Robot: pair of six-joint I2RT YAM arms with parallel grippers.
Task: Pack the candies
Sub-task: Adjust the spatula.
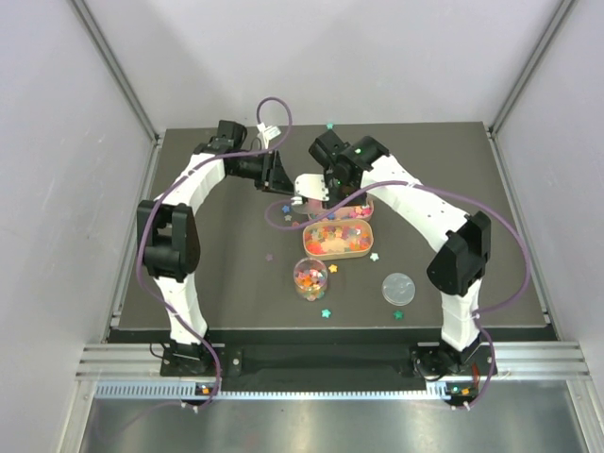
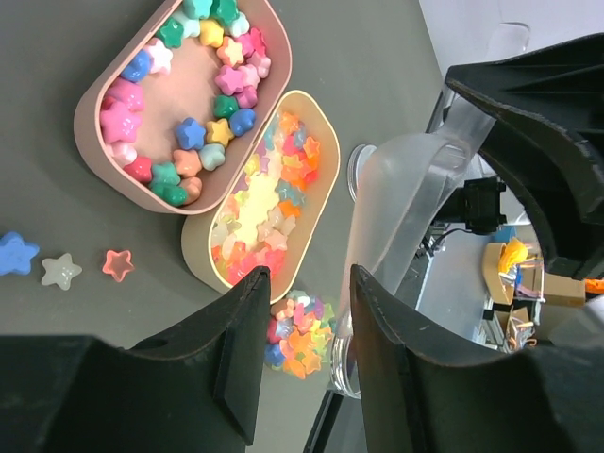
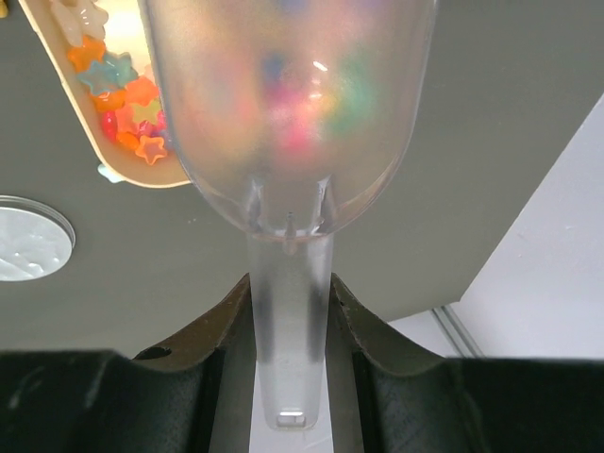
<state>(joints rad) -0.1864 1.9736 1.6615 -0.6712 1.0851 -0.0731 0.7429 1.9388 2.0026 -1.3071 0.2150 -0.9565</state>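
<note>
Just beside the trays [image 2: 94, 104], the right hand [image 3: 288, 316] clamps a clear scoop [image 3: 288, 113] loaded with candies [image 3: 302, 104]. The jar [image 1: 310, 279] is part-filled and lidless, both trays hold plenty, and strays dot the tabletop [image 1: 236, 283] — much remains. The left hand [image 2: 310, 293] hangs parted, empty.

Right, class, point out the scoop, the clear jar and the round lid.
scoop [image 3: 283, 104]: right wrist view, its bowl
clear jar [image 1: 295, 279]: top view, its left rim
round lid [image 1: 397, 288]: top view, its centre
</note>
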